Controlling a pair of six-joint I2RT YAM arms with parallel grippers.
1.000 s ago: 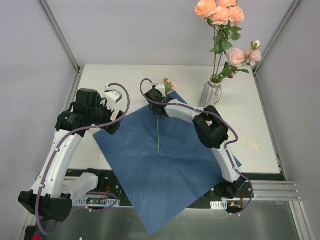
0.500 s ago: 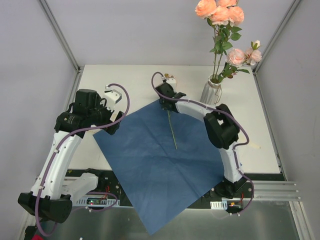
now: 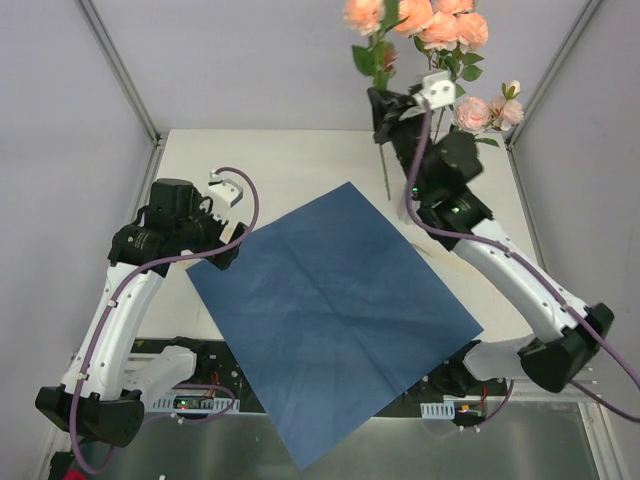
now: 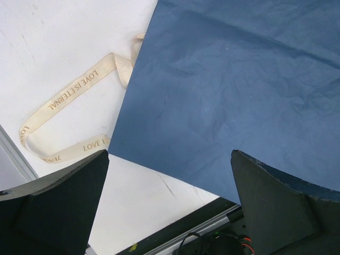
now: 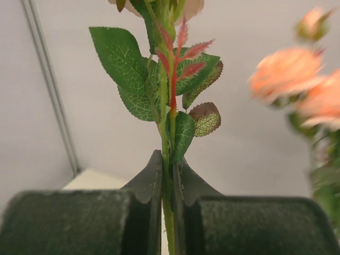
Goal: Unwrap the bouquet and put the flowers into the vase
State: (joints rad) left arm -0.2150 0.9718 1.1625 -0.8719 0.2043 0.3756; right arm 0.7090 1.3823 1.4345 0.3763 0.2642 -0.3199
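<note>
One thin rose stem [image 5: 168,223], creased blue paper [image 3: 335,310]

You have bare table [image 3: 290,165] to pass over behind the flat blue paper [image 3: 330,310]. Back right, the standing flowers [image 3: 445,28] crowd just beside your raised right gripper [image 5: 166,175] and its clamped rose stem [image 5: 168,228].

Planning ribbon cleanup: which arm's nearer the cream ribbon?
Left. The left arm hangs open-jawed high over the ribbon beside the blue paper; the right arm is raised at the far right, jaws shut on a rose stem.
</note>
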